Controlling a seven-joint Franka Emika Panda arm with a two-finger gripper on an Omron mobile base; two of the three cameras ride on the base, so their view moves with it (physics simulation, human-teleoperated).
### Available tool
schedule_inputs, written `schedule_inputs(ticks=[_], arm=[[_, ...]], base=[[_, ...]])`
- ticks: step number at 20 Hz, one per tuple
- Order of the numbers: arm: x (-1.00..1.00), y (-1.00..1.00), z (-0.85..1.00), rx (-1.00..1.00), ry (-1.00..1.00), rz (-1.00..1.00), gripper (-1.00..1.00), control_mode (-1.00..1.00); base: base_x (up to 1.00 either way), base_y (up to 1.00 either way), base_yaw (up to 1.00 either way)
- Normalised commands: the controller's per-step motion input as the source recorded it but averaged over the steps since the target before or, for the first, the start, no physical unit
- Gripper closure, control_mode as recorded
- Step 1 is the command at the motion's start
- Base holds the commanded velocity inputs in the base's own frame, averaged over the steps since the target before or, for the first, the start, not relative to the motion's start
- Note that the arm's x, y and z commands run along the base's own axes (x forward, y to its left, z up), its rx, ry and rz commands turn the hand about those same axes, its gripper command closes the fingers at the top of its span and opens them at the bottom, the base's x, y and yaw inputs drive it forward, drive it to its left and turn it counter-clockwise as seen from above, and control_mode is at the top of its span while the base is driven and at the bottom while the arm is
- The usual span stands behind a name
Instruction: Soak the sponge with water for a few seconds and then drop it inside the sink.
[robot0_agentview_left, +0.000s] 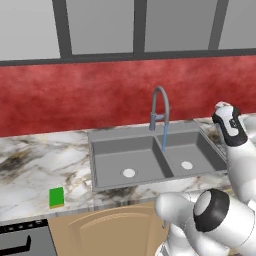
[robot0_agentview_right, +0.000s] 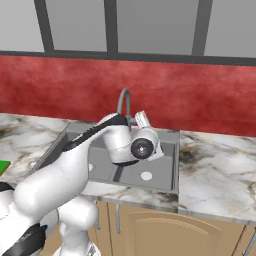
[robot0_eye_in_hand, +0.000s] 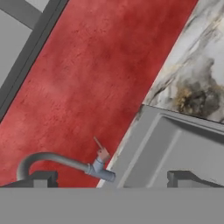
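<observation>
Marbled counter (robot0_agentview_left: 30, 160) holds sink (robot0_agentview_left: 100, 145); red backsplash (robot0_agentview_left: 75, 95) behind.

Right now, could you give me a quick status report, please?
Gripper open, empty, up by the faucet. Water running. Sponge still on counter left of sink. Nothing between.

A marbled white-and-grey counter (robot0_agentview_left: 35, 165) runs along the foot of the red back wall (robot0_agentview_left: 75, 95), above tan cabinet doors (robot0_agentview_left: 110, 230). Set into it is the dark grey double-basin sink (robot0_agentview_left: 100, 136), its left basin the larger, each with a white round drain. The green sponge (robot0_agentview_left: 56, 197) lies flat on the counter near the front edge, well left of the sink and apart from it.
</observation>
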Motion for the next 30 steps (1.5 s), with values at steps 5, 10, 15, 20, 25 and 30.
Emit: schedule_inputs(ticks=[5,10,15,20,25,30], arm=[[-0.60,0.00,0.48,0.01,0.20,0.00,-1.00,-1.00],[-0.53,0.00,0.56,0.00,0.25,0.00,-1.00,-1.00],[-0.46,0.00,0.55,0.00,0.29,0.00,-1.00,-1.00],[-0.27,0.12,0.19,0.00,0.23,0.00,-1.00,-1.00],[-0.27,0.19,-0.03,0.00,0.05,0.02,-1.00,-1.00],[-0.22,0.40,-0.01,0.00,-0.02,0.10,-1.00,-1.00]], base=[[0.00,0.00,0.00],[0.00,0.00,0.00],[0.00,0.00,0.00],[0.00,0.00,0.00],[0.00,0.00,0.00],[0.00,0.00,0.00]])
